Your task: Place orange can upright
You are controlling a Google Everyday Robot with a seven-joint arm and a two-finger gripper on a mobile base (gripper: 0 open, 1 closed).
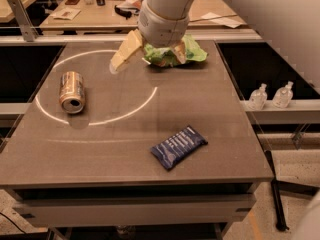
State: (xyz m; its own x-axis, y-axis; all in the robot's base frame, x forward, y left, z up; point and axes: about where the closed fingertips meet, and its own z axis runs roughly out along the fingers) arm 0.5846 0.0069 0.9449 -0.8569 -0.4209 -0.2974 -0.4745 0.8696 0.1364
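Gripper (147, 64) hovers over far side of table (210, 109), fingers (125, 54) spread, empty; orange can (72, 91) lies sideways, well apart, left.

- The table (215, 119) is lit from above, and a pale sheen is spread across its grey top.
- A thin bright ring (131, 112) is seen on its left half.
- A soft shadow is cast on the near side of the orange can (72, 91).
- The gripper (147, 64), held spread above the table's far edge, is brightly lit.
- The arm (260, 19) is nearly washed out.
- The space under the table is left dark.
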